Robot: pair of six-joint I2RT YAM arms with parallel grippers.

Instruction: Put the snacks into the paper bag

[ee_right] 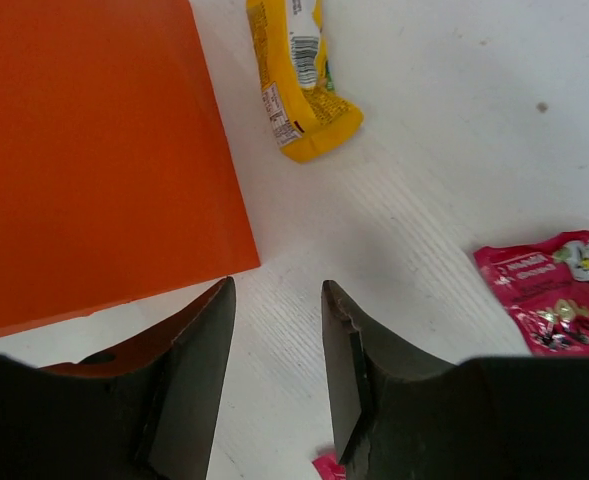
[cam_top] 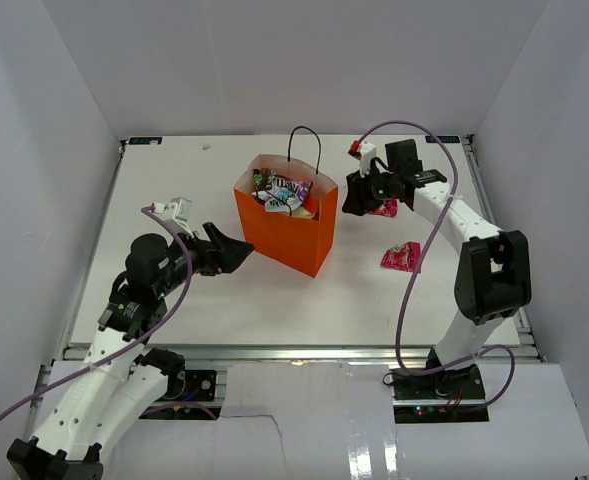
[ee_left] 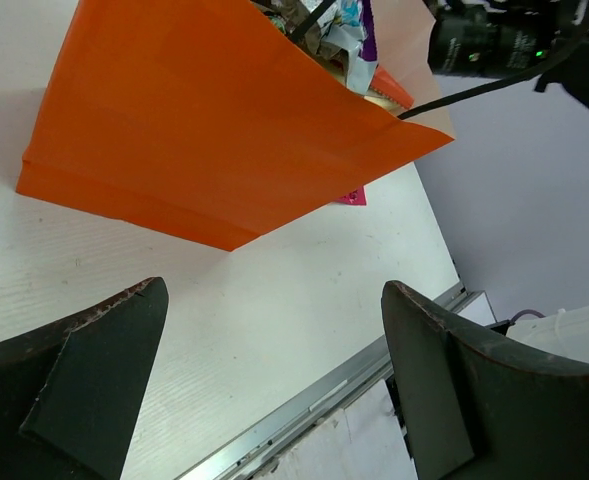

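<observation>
Over at the left of the overhead view, the left end effector (cam_top: 226,255) has its jaws spread about as wide as they go, with nothing in them. It's aimed at the bright orange rectangular paper bag (cam_top: 286,235) from just beside it. The left wrist view shows the same thing, just bare white tabletop (ee_left: 254,330) between the fingers.

The bag stands upright in the middle of the frame, black cord handle (cam_top: 305,140) sticking up, and a bunch of small candy packets (cam_top: 282,191) are already inside at the top.

Right of the bag, the right end effector (cam_top: 359,197) hangs close to the bag's right wall, jaws partly open and holding nothing. Its wrist view shows a yellow packet (ee_right: 299,75) lying just beside the bag.

One magenta-pink packet (cam_top: 384,208) lies right by that end effector, and another pink packet (cam_top: 401,256) lies further toward the lower right, both still on the tabletop.
</observation>
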